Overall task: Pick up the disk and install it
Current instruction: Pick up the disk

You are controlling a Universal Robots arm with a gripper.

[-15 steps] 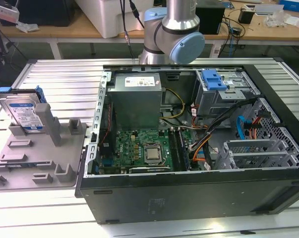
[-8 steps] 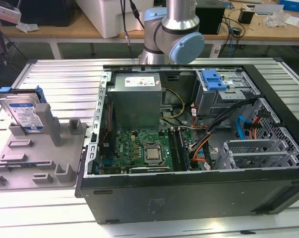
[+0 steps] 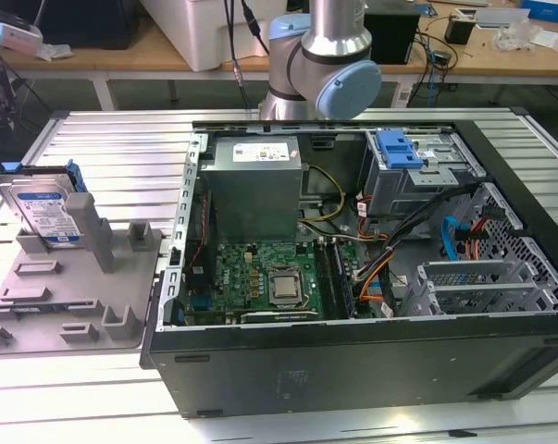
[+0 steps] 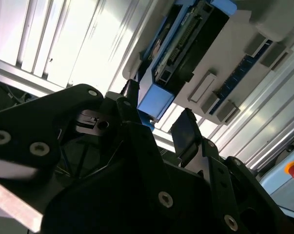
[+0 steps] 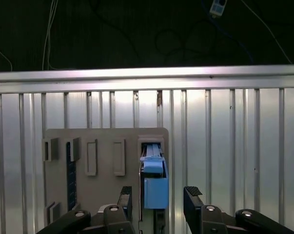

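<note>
Two jaws of my gripper (image 5: 159,192) stand wide, lined up above the disk (image 5: 152,170) but not yet around it, holding nothing. The disk stands on edge in a grey holder (image 3: 93,268) near the tabletop (image 3: 121,139) edge at the exterior view's left, outside the open computer case (image 3: 353,370). I judge the pick-up is in hand; it calls for closing squarely on the rails.

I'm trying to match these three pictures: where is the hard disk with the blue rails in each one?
Exterior view: the disk stands on edge in the grey holder plate, on the exterior view's left.
Second wrist view: the disk edge-on, standing on that plate.
First wrist view: the disk edge-on, in the plate's slot.
Shared landmark: the grey holder plate.
</note>
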